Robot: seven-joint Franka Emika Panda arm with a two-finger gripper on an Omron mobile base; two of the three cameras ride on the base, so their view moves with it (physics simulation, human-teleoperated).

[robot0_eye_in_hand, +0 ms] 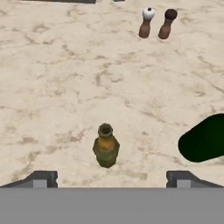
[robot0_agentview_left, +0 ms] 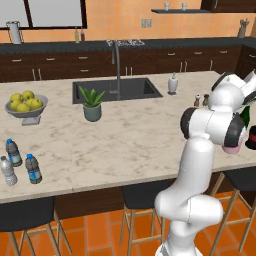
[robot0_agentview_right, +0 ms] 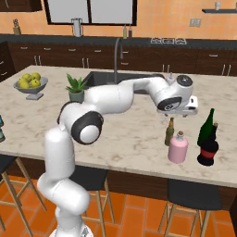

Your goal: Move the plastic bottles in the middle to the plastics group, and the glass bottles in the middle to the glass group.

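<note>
Status, judged from layout: task looks close to done.

- Plastics: three small water bottles (robot0_agentview_left: 20,165) cluster at the far-left end of the surface (robot0_agentview_left: 130,135), well away from the end effector (robot0_agentview_right: 185,110). Two are blue-labelled with blue caps, one is pale grey. Count: 3. Nothing plastic is left mid-surface, so that half reads as finished.
- Glass: the pink bottle (robot0_agentview_right: 177,146) sits just beside the green wine bottle (robot0_agentview_right: 206,127) and a dark vessel (robot0_agentview_right: 208,150), below and to the right of the end effector. I'd call it grouped.
- The amber bottle (robot0_eye_in_hand: 105,146) stands upright directly under the end effector, centred between the fingertips (robot0_eye_in_hand: 41,178) in the hand view, and touches neither. It is next to the pink one. Whether it was just set down or needs a nudge closer, I can't say.
- End effector: fingers spread wide, holding nothing, hovering above the amber bottle.
- Glass count: 1 pink, 1 amber, 1 green, 1 dark vessel.
- Also beyond the amber bottle: two shakers (robot0_eye_in_hand: 156,23).
</note>
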